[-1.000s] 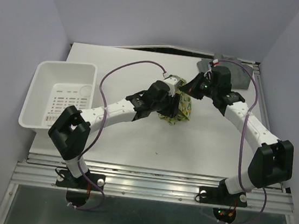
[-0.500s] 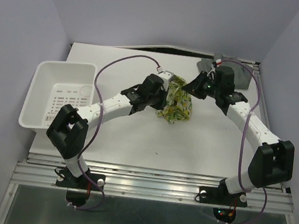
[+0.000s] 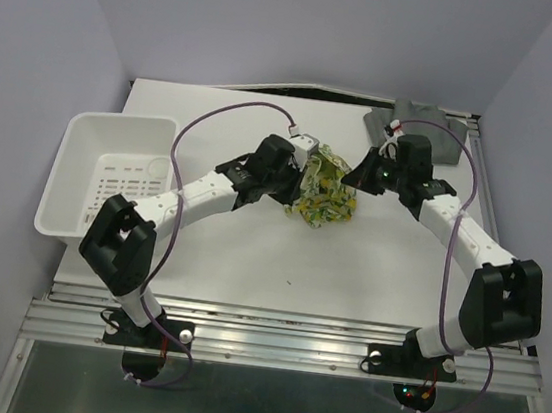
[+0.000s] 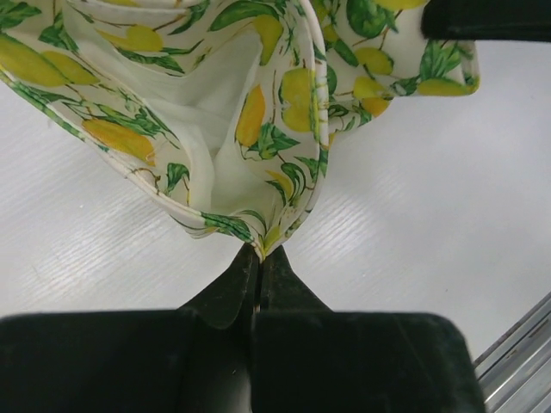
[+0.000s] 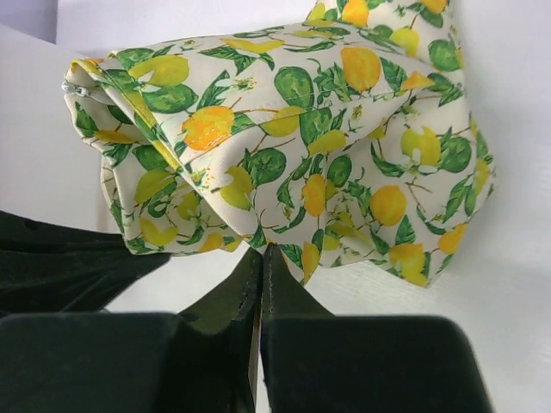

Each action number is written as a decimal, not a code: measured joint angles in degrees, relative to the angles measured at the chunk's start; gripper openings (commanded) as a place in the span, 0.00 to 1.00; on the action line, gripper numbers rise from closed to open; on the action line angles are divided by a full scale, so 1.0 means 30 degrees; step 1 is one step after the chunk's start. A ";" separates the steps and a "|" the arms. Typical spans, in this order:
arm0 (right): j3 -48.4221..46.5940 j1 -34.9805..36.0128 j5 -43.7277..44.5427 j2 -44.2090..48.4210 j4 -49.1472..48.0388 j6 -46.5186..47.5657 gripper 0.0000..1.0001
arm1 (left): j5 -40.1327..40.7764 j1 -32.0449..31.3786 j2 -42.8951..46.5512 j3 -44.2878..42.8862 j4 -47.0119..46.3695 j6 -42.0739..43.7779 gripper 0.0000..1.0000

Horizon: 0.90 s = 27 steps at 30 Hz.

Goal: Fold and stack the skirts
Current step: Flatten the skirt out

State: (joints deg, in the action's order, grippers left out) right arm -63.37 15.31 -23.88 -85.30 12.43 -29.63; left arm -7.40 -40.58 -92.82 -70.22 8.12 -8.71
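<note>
Lemon skirt (image 3: pixel 325 196): bunched into a crumpled heap near the middle of the counter (image 3: pixel 250 254), a little toward 1 o'clock from centre in the top view. It is held from both sides. Its lower folds look to be resting on the surface, though I cannot tell for sure.

Left pincer (image 3: pixel 310 176): closed on the skirt's 9 o'clock side. In the left wrist view the two black fingers (image 4: pixel 258 255) meet tightly on a hemmed edge of the printed cloth (image 4: pixel 232 112). The cloth opens away from them like a pouch (pale lining showing inside).

Right pincer (image 3: pixel 354 174): closed on the skirt's 2 o'clock side. In the right wrist view the fingers (image 5: pixel 261 255) are pinched together on a fold at the lower edge of the fabric (image 5: pixel 301 146). The printed side faces that camera.

Arms: both reach inward from the near edge, so the two pincers sit close together with only the skirt between them.

Grey skirt (image 3: pixel 437 128): lying flat at the far right corner of the counter, about 1 o'clock. It is partly hidden behind the right arm and well apart from the lemon skirt.

Basket (image 3: pixel 71 166): white plastic with a perforated floor, sitting at 9 o'clock on the counter's left edge (overhanging it slightly). It is well apart from both skirts.
</note>
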 measured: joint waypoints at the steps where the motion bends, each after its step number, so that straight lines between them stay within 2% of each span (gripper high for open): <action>1: 0.0000 -0.0015 0.0131 0.0080 0.0000 0.0561 0.01 | -0.0007 0.0044 0.0036 -0.0007 0.0175 0.0270 0.00; 7: -0.0175 -0.0452 0.1785 0.1122 0.0889 0.5158 0.01 | 0.0685 0.0918 0.0321 -0.1552 0.2492 0.2499 0.00; 12: -0.1792 -0.3293 0.2710 0.2193 0.2018 0.9005 0.01 | 0.2025 0.3147 0.0568 -0.4546 0.3592 0.4969 0.00; 14: -0.2936 -0.4233 0.2419 0.2229 0.1996 0.9879 0.01 | 0.2353 0.3883 0.0634 -0.6047 0.3162 0.5996 0.00; 18: -0.5719 -0.4532 0.2229 0.1858 0.1333 1.1715 0.01 | 0.3373 0.3738 0.0481 -0.8400 0.1749 0.8058 0.00; 25: -1.1118 -0.4874 0.1785 -0.1020 -0.0284 1.3238 0.01 | 0.4255 0.4218 -0.3322 -1.5067 -0.0539 1.0149 0.00; 27: -1.1927 -0.4962 0.1617 -0.1399 -0.0328 1.3682 0.01 | 0.4415 0.4277 -0.3927 -1.5650 -0.0794 1.0586 0.00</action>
State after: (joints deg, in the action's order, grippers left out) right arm -99.15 0.43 -19.03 -89.49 11.44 11.42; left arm 5.85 -27.75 -104.60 -117.16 5.74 23.05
